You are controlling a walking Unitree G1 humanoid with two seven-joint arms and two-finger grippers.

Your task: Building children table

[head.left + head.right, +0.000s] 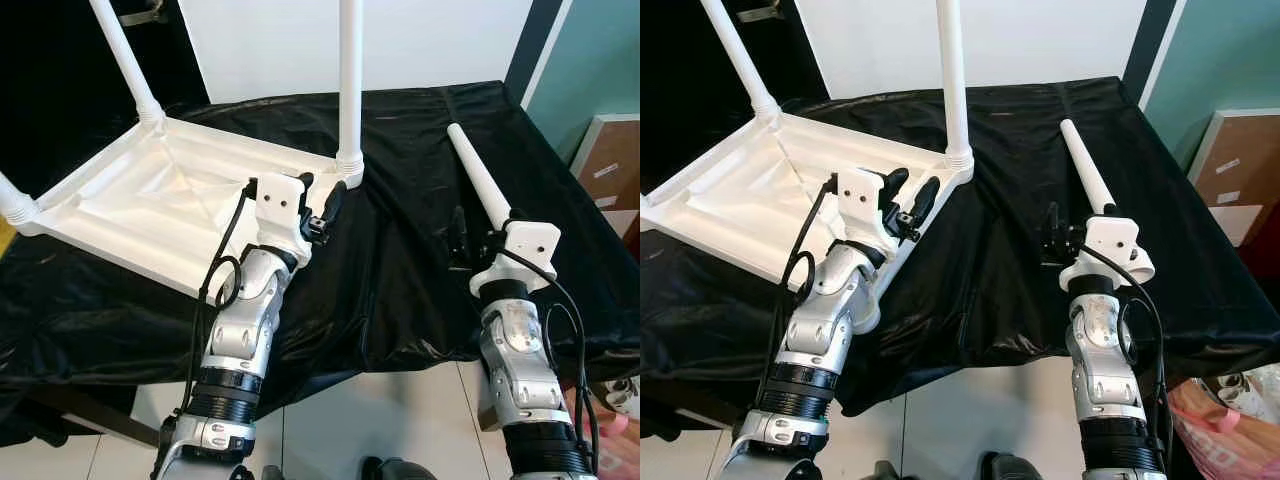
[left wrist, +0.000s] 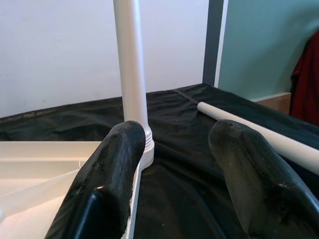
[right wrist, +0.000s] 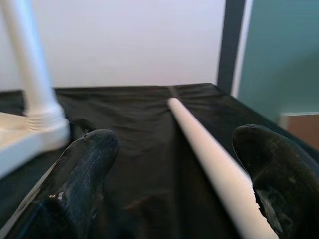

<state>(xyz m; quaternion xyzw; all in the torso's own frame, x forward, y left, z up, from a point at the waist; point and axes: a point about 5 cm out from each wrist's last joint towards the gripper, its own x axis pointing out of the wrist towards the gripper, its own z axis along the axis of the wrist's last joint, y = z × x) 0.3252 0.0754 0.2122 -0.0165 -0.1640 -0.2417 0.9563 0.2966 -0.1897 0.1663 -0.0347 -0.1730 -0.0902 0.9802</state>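
Note:
A white plastic table top (image 1: 150,205) lies upside down on the black-draped work table (image 1: 400,290). An upright white leg (image 1: 350,80) stands in its far right corner, another leg (image 1: 125,55) at the far left corner, and a stub (image 1: 15,205) at the left corner. My left gripper (image 1: 322,192) is open just in front of the corner with the upright leg (image 2: 132,64), one finger over the top's edge. A loose white leg (image 1: 478,175) lies on the cloth to the right. My right gripper (image 3: 177,144) is open, its fingers either side of that leg's (image 3: 209,154) near end.
The black cloth hangs over the work table's front edge above a tiled floor (image 1: 400,420). A cardboard box (image 1: 605,165) stands against the teal wall at right. A pink bag (image 1: 1230,420) sits on the floor by my right arm.

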